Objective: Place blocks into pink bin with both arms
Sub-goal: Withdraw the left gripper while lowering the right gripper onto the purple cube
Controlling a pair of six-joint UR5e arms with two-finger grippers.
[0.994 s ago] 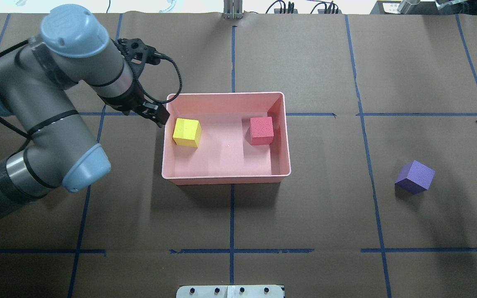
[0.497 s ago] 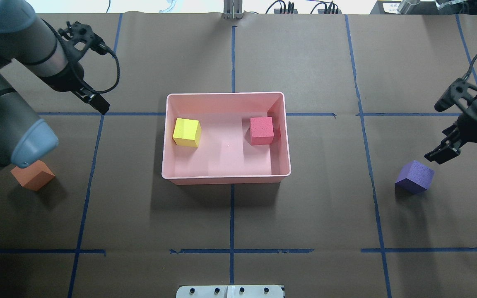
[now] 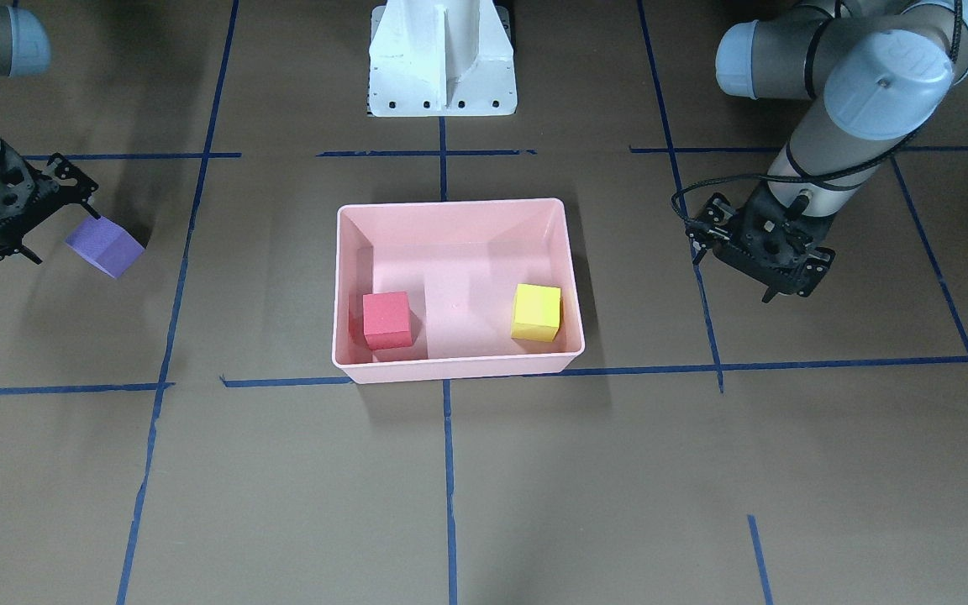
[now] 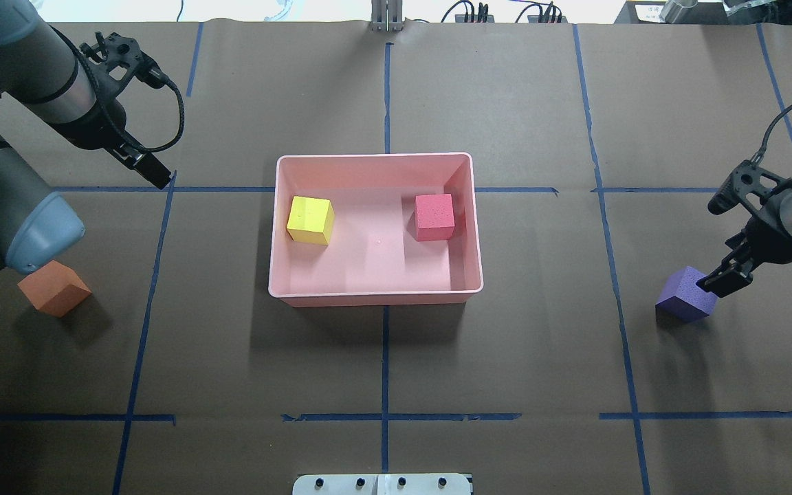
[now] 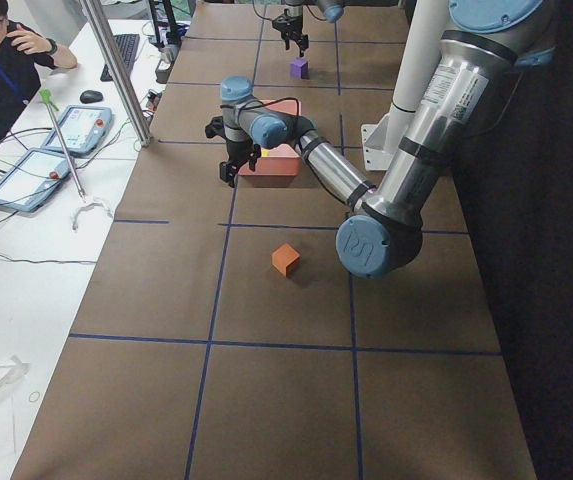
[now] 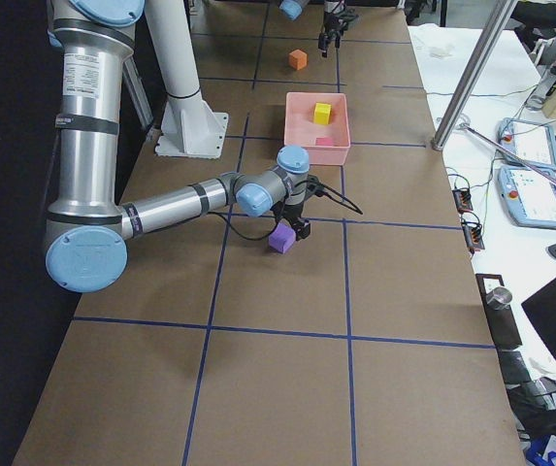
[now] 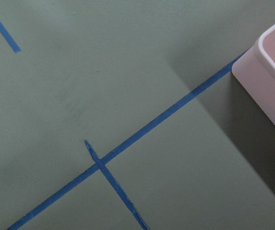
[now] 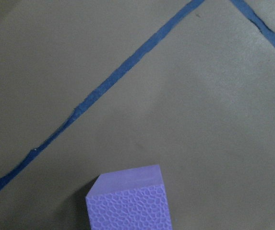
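The pink bin sits mid-table and holds the yellow-green block at its left and the red block at its right. The orange block lies on the table at the far left, near the left arm's elbow. The purple block lies at the far right. My left gripper hangs empty over a tape cross left of the bin and looks open. My right gripper looks open, just over the purple block's outer top edge. The purple block fills the bottom of the right wrist view.
Brown paper with blue tape lines covers the table. The white pedestal base stands on the robot's side. An operator and teach pendants are at a side bench. The bin's corner shows in the left wrist view.
My left gripper has moved from the bin's left rim out to the left, uncovering the orange block. My right arm has come in from the right and dropped to the purple block.
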